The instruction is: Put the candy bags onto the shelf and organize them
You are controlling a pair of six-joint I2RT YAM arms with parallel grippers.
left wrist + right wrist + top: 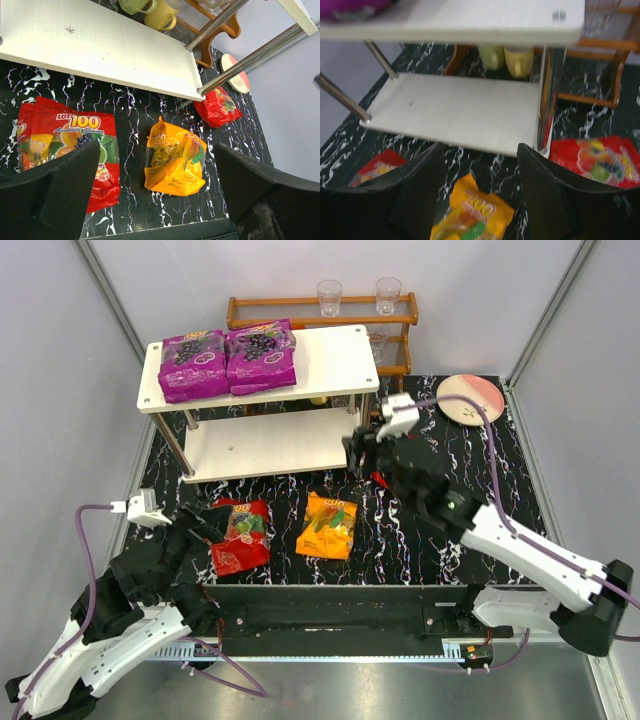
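Two of five candy bags are shelved: the purple pair (228,360) lies side by side at the left end of the shelf's (330,355) top board. Three wait on the surface (440,540): a red bag (240,535) and the orange bag (328,525) before the shelf, and a second red bag (217,106) by its front right leg. The left end effector (156,147) and the right end effector (479,147) both gape, empty

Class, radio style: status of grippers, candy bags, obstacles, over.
Left gripper open, right gripper open, both empty. Two purple bags on shelf top. Red bag, orange bag, second red bag on table. Nothing blocking lower board.
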